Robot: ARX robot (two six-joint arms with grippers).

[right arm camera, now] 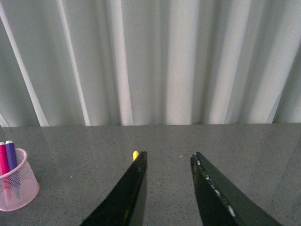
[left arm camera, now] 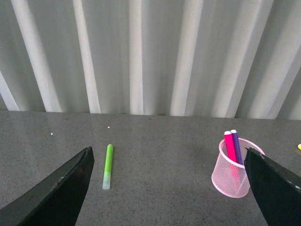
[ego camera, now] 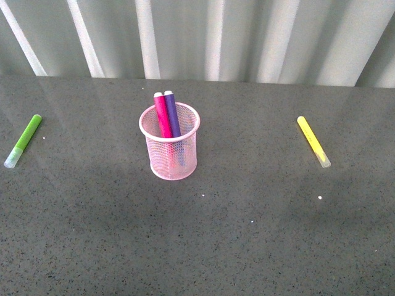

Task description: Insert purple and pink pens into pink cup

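Note:
The pink cup point(ego camera: 171, 150), a wire-mesh holder, stands upright at the middle of the grey table. The magenta pink pen point(ego camera: 162, 115) and the purple pen point(ego camera: 172, 113) stand inside it, side by side, leaning back, tops above the rim. The cup also shows in the left wrist view point(left arm camera: 229, 175) and in the right wrist view point(right arm camera: 23, 188), with both pens in it. My left gripper point(left arm camera: 167, 155) is open and empty, above the table, well back from the cup. My right gripper point(right arm camera: 168, 155) is open and empty. Neither arm shows in the front view.
A lime-green marker point(ego camera: 23, 140) lies at the far left of the table and shows in the left wrist view point(left arm camera: 107, 166). A yellow marker point(ego camera: 313, 141) lies at the right; its tip point(right arm camera: 135, 155) peeks beside my right gripper's finger. A pleated white curtain point(ego camera: 197, 37) backs the table.

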